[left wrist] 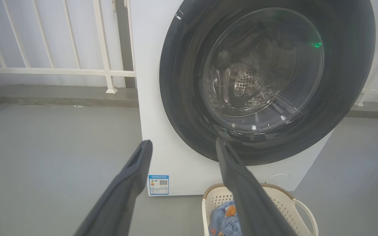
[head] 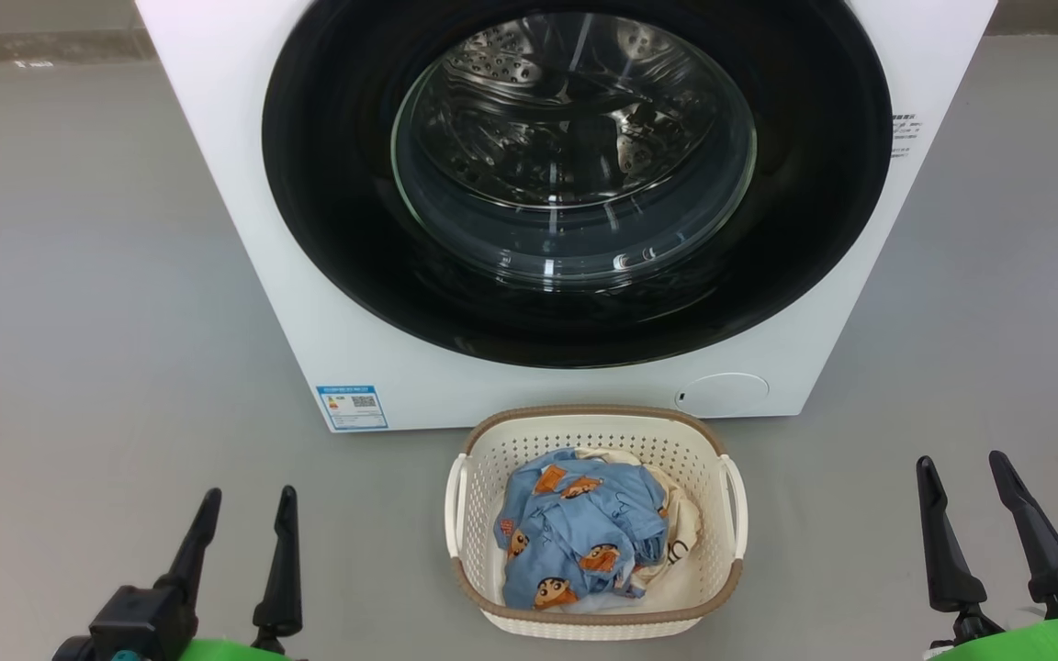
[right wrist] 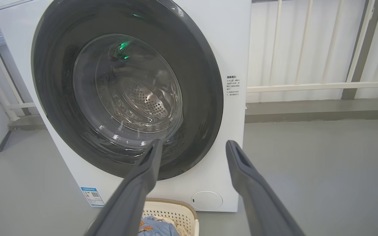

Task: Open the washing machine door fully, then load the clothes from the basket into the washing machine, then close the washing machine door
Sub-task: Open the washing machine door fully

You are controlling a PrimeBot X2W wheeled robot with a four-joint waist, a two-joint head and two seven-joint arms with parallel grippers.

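Hovering low at the near edge, the left gripper (head: 250,498) and the right gripper (head: 961,462) sit well apart, one at each side. Both have their long dark fingers spread wide with nothing between them: empty hands, ready hands. That wide stance looks like a rest pose, and it leaves the middle lane free.

In that lane, just ahead, the basket (head: 589,415) stands on the grey floor (head: 79,275), between the two arms and just in front of the machine. It is probably parked there so the carry to the drum is short. Inside it the clothes (head: 579,532) lie in a crumpled heap, the light blue cartoon-face garment on top and the cream-white one tucked beneath and to the right.

Beyond the basket rises the washing machine (head: 290,303), white front facing the robot, with a blue label (head: 352,407) low on the left and a round white flap (head: 722,393) low on the right. On its face the washing machine door (head: 327,184) lies shut and flush, and the steel drum (head: 566,119) gleams through the glass bowl.

By the look of it, opening the door is not yet begun. In the wrist views both pairs of fingers aim at the door's lower rim, apart from it. Behind the machine runs a white railing (left wrist: 57,70).
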